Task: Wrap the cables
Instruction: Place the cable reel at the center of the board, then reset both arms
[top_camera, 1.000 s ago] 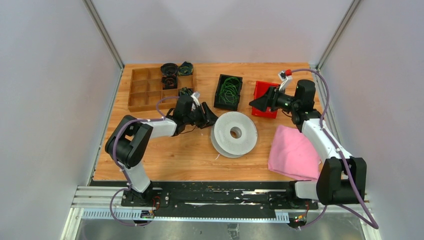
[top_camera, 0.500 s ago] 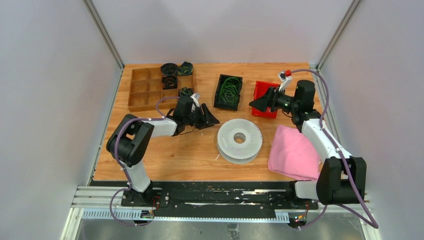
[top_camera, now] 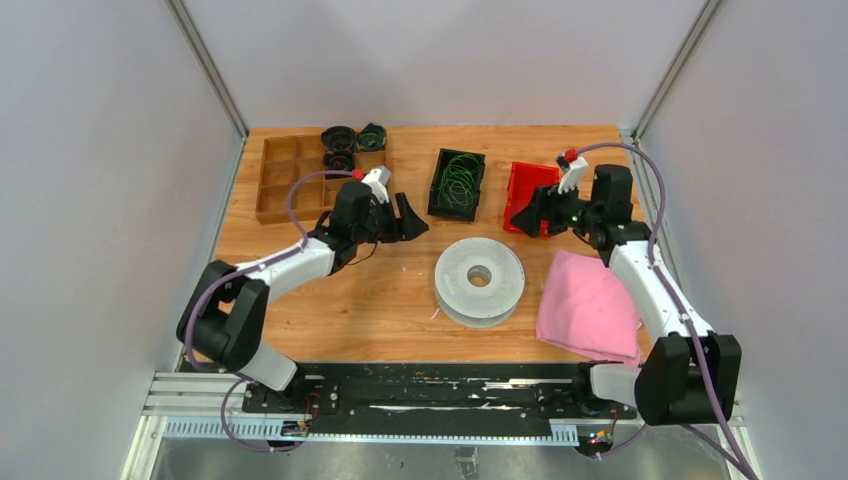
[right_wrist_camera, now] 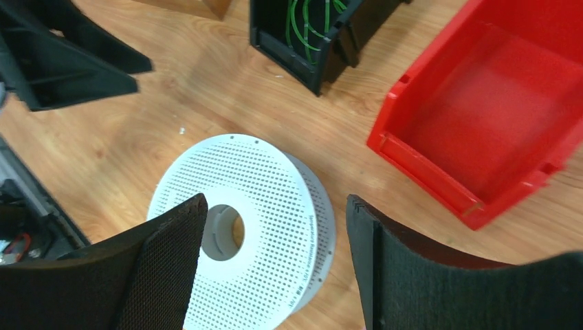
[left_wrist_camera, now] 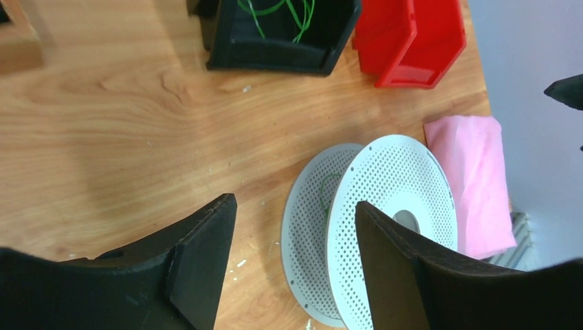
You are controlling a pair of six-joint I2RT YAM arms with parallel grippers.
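Observation:
Thin green cables (top_camera: 459,182) curl in loops inside the black bin (top_camera: 440,200) at the back centre, also seen as cables (left_wrist_camera: 275,12) and cables (right_wrist_camera: 307,20). A short green strand (left_wrist_camera: 323,189) shows between the flanges of the perforated grey spool (top_camera: 480,281), which lies flat on the table. My left gripper (top_camera: 412,222) hovers open to the left of the spool (left_wrist_camera: 395,192), holding nothing. My right gripper (top_camera: 517,218) stands open by the red bin, above and behind the spool (right_wrist_camera: 265,172), and is empty too.
An empty red bin (top_camera: 528,188) sits right of the black bin. A pink cloth (top_camera: 588,305) lies at the right front. A wooden compartment tray (top_camera: 285,180) with small dark cord bundles (top_camera: 340,150) stands at the back left.
The spool, tilted up at the left gripper a second ago, now lies flat. The left gripper has opened wider and drawn back to the left. The right gripper shifted slightly.

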